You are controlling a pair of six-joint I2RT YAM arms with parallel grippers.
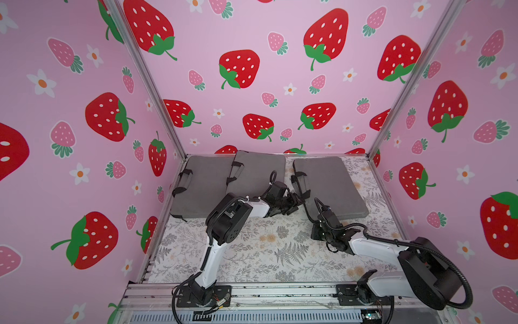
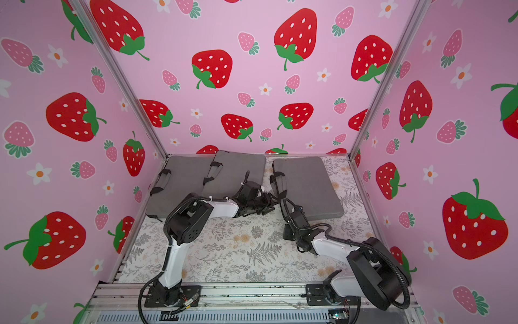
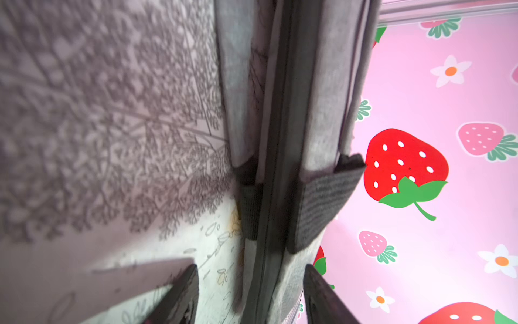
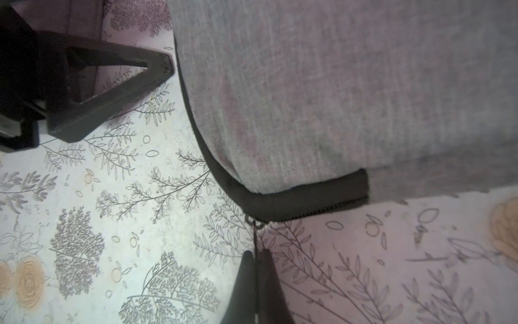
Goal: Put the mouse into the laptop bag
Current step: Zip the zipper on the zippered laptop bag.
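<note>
1. Apparently the zip is the step in hand: the right gripper (image 4: 256, 255) pinches the zipper pull (image 4: 255, 235) at the near-left corner of the right-hand laptop bag (image 1: 333, 188).
2. The left gripper (image 3: 249, 272) has its fingers apart beside that bag's handle (image 3: 322, 202), gripping nothing.
3. The mouse shows in no view; I cannot tell where it is.
4. Next, probably a pull along the seam: the near table (image 1: 252, 252) gives room, while the middle bag (image 1: 258, 171) crowds the left.

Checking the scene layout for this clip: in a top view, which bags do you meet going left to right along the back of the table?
left grey bag, lying flat → middle grey bag, overlapping the left one's right edge → right grey bag, lying apart from the other two, with both arms at its near side.
</note>
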